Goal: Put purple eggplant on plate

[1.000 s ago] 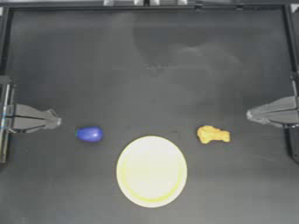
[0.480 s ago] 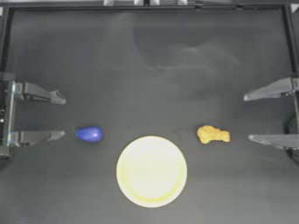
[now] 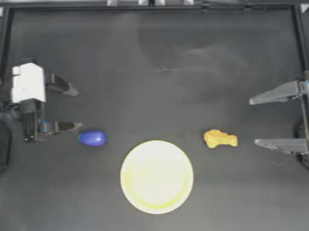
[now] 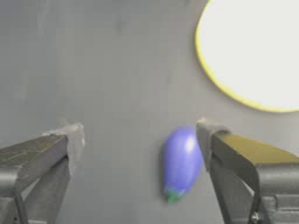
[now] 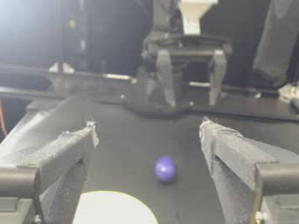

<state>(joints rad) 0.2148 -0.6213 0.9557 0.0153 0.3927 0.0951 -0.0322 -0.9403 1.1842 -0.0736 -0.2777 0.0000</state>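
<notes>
A dark table seen from directly overhead, with a robot arm reaching in from each side. The plate point(image 3: 156, 176), pale yellow-white and round, lies at about six o'clock from the table's centre, with nothing on it. The purple eggplant point(image 3: 92, 138), a small glossy blue-purple toy, lies on the bare table at roughly ten o'clock from the plate, near it but not touching. The left gripper point(image 3: 67, 108) sits at nine o'clock on the table with its jaws spread wide; the eggplant rests just beyond one jaw tip rather than between the two. In the left wrist view the eggplant point(image 4: 182, 161) lies lengthwise close beside one jaw, its green tip pointing toward the camera, and the plate's rim point(image 4: 217, 83) shows beyond it. This arm looks to be the one lined up for the pick, since it is nearest and opened ready to straddle the toy, though it seems to need shifting sideways first. The right gripper point(image 3: 253, 122) waits at three o'clock by the table edge, jaws also wide apart and holding nothing. A lumpy yellow-orange piece point(image 3: 220, 139) lies at about two o'clock from the plate, near the right gripper. No brand, label or readable writing is visible anywhere.
</notes>
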